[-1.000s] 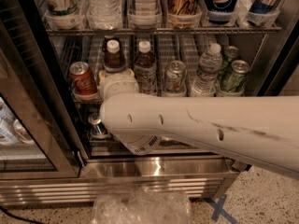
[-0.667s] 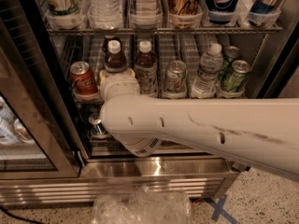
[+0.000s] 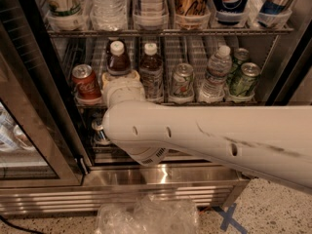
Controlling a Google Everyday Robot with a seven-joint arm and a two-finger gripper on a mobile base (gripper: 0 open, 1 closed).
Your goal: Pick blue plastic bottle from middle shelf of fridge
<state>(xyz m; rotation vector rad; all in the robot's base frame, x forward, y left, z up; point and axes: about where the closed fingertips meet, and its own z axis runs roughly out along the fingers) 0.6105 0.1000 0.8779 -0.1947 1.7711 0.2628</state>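
The gripper (image 3: 120,82) is sitting on the fridge's (image 3: 44,130) middle shelf, right against the lower part of the blue bottle (image 3: 118,58) standing beside a red can (image 3: 86,82) — whether it is gripping, I cannot tell.

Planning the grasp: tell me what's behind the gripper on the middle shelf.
The gripper sits before the blue plastic bottle: white cap and dark shoulders show above it. Label and base are covered.
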